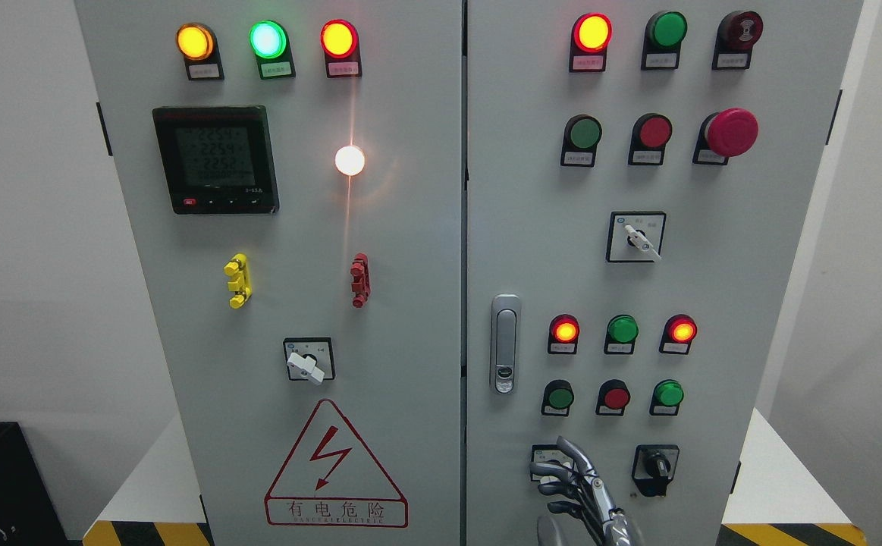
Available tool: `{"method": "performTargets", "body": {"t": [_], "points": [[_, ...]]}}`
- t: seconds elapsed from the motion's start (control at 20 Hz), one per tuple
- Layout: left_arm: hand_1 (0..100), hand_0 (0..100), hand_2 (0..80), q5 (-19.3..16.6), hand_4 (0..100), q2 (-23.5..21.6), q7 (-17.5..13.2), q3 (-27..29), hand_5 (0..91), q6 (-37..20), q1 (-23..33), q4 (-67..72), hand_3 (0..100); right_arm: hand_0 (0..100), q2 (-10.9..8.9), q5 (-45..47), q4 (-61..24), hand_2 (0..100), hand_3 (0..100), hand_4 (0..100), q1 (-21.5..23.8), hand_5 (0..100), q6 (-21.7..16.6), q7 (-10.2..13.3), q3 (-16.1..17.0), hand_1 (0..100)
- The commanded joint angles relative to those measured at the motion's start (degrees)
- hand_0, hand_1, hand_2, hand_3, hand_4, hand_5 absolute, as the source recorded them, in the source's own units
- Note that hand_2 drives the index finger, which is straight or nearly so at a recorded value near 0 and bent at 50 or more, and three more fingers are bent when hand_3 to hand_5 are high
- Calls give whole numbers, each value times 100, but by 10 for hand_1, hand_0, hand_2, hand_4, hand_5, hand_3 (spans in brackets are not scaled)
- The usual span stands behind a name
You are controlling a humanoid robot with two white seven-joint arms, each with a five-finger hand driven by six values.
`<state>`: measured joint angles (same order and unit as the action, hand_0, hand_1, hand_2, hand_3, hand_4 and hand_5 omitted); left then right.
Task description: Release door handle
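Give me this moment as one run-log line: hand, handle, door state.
right hand: open, fingers relaxed, holding nothing, low on right door | door handle: free, flush, above the hand | right door: looks shut | left hand: out of view

An industrial electrical room or test lab. A grey two-door control cabinet (pixel 410 303) fills the view, set with lit pilot lamps (pixel 266 39), push buttons (pixel 585 133), a red mushroom emergency stop (pixel 730 132), rotary selector switches (pixel 636 236) and a digital power meter (pixel 215 159). A red high-voltage warning triangle (pixel 334 466) sits low on the left door. Yellow-black hazard stripes (pixel 149 533) mark the floor at the cabinet's foot, against plain white walls (pixel 23 227).
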<state>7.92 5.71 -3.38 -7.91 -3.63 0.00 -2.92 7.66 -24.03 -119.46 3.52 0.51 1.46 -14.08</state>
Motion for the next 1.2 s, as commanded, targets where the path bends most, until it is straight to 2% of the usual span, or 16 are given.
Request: {"method": "performTargets", "body": {"t": [0.0,0.1,0.15,0.2,0.3,0.4,0.55,0.7,0.85,1.0,1.15], "points": [[556,120,0,-1,0,0,-5,0,0,3,105,2,0,484,7,-1365,11,0,557,724,-141,795,11,196,-34,219],[556,120,0,-1,0,0,-5,0,0,3,105,2,0,499,7,-1884,37,0,615,756,-290,863,20,363,-34,225],[556,120,0,-1,0,0,-5,0,0,3,105,2,0,505,7,-2147,37,0,698,803,-325,926,37,433,-34,240],[556,120,0,-1,0,0,-5,0,0,3,105,2,0,506,16,-2463,28,0,701,810,-387,928,55,539,-25,245],[556,120,0,-1,0,0,-5,0,0,3,105,2,0,492,16,-3149,37,0,774,855,-536,971,168,680,2,282],[556,120,0,-1,0,0,-5,0,0,3,105,-7,0,492,16,-3677,37,0,809,887,-572,1000,362,689,-25,285],[556,120,0,8,0,0,-5,0,0,3,105,2,0,499,16,-4485,37,0,841,906,-580,1000,371,663,-25,280],[556,120,0,-1,0,0,-5,0,0,3,105,2,0,506,25,-5181,37,0,850,913,-633,1000,380,540,-34,278],[556,120,0,-1,0,0,-5,0,0,3,105,2,0,516,25,-5393,81,0,849,913,-721,1000,354,461,-51,277],[556,120,0,-1,0,0,-5,0,0,3,105,2,0,522,34,-5551,230,0,849,911,-1036,1000,363,373,-130,271],[556,120,0,-1,0,0,-5,0,0,3,105,2,0,526,34,-5780,327,0,848,908,-1152,1000,371,364,-209,259]]}}
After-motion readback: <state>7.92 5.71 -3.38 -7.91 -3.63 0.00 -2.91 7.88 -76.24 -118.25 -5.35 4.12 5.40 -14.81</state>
